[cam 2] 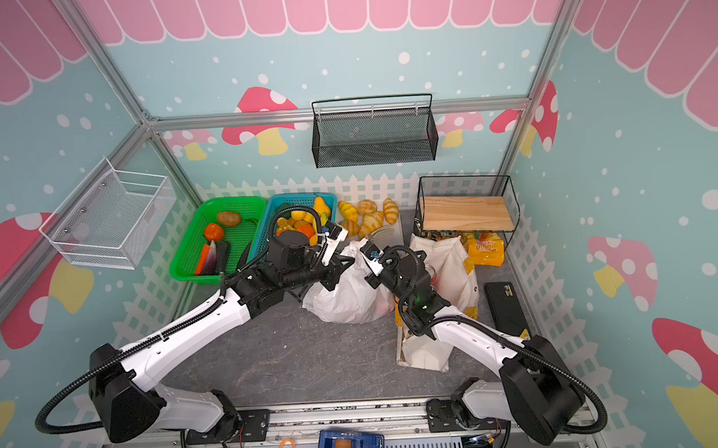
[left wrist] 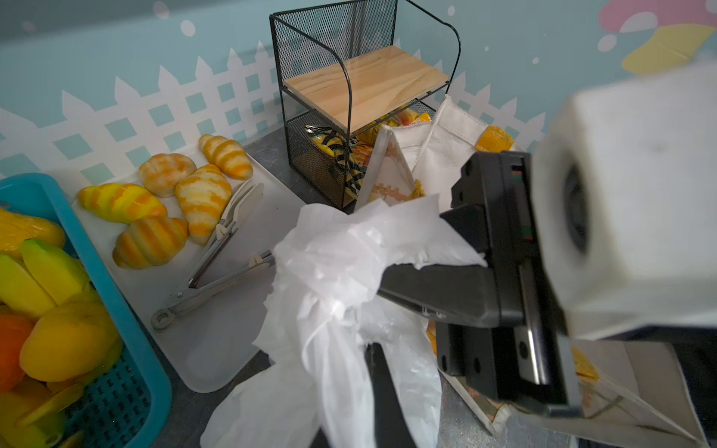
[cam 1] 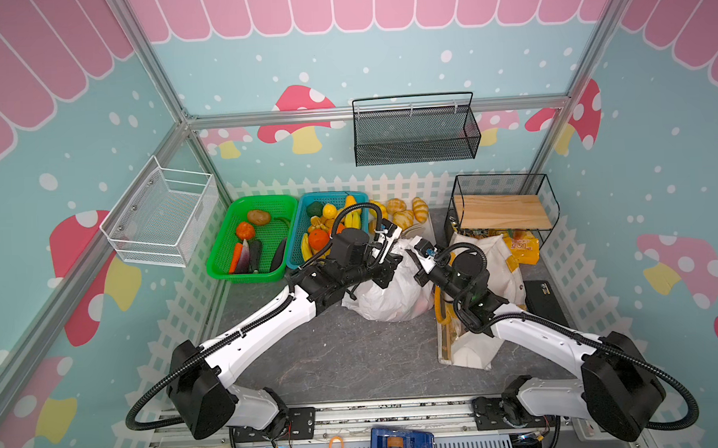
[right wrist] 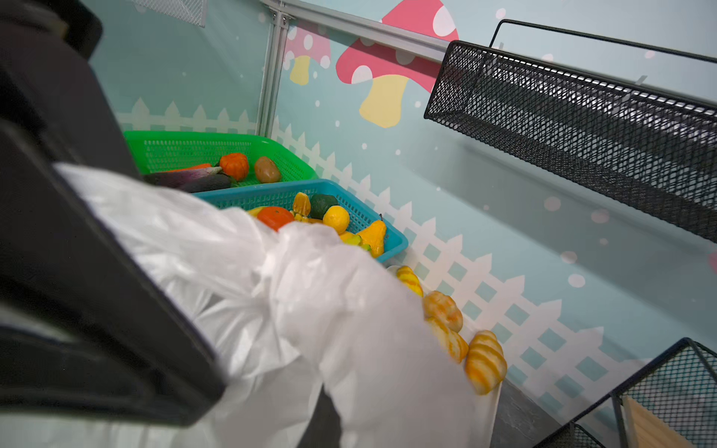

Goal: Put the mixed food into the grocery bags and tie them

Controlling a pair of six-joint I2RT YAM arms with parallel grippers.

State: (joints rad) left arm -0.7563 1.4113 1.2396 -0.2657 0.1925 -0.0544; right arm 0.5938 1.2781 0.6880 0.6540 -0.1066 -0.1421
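Left gripper (cam 1: 387, 270), right gripper (cam 1: 416, 273), gripping plastic bag (cam 1: 390, 300)

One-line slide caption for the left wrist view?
Left gripper and right gripper shut on the gathered top of the thin, crinkly white plastic bag, beside golden croissants.

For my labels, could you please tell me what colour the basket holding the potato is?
Green; the basket shows best in a top view.

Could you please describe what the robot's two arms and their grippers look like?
The left arm and right arm have white shells with black joint housings. Black corrugated conduit runs along each. The left gripper and right gripper are black with flat jaws, beneath white camera blocks.
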